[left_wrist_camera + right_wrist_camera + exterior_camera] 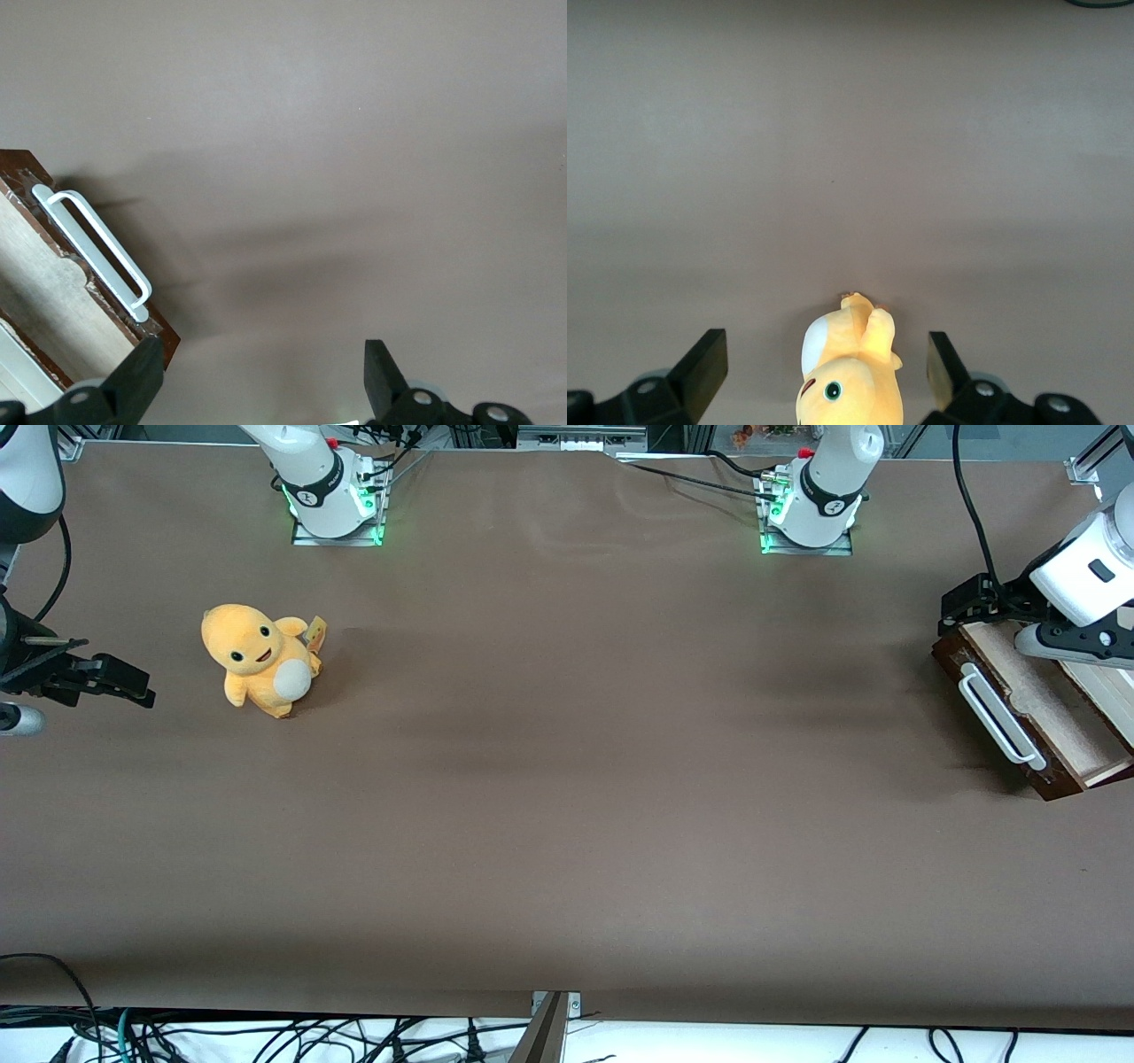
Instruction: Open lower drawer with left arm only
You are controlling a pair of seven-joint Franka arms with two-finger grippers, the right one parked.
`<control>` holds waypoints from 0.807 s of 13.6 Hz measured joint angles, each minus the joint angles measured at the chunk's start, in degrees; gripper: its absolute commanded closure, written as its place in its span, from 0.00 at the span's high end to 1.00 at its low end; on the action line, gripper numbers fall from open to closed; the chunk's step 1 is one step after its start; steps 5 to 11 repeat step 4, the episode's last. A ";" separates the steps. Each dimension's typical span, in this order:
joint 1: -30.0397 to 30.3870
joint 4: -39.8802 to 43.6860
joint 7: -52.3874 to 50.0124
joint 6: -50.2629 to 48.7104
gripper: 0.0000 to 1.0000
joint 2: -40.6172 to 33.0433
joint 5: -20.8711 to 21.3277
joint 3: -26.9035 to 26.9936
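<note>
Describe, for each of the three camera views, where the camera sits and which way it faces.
Front view: high above the table's edge, facing both arm bases; the left arm's claw hangs above the lower drawer.
Left wrist view: looks down between its open fingers at the drawer's white handle.
Right wrist view: looks down at the plush toy.
Shared: the drawer shows in front and left wrist views.

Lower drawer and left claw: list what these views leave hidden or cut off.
- Lower drawer: the front view's edge cuts off its cabinet; the left arm covers part of the tray.
- Left claw, open beside the white handle: only the fingertips show in the wrist view.
</note>
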 measured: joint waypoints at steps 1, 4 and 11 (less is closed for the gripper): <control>-0.01 -0.01 -0.30 0.06 1.00 0.06 0.00 -0.03; -0.01 -0.01 -0.99 0.16 1.00 0.09 0.00 -0.05; -0.01 -0.01 -0.99 0.16 1.00 0.09 0.00 -0.05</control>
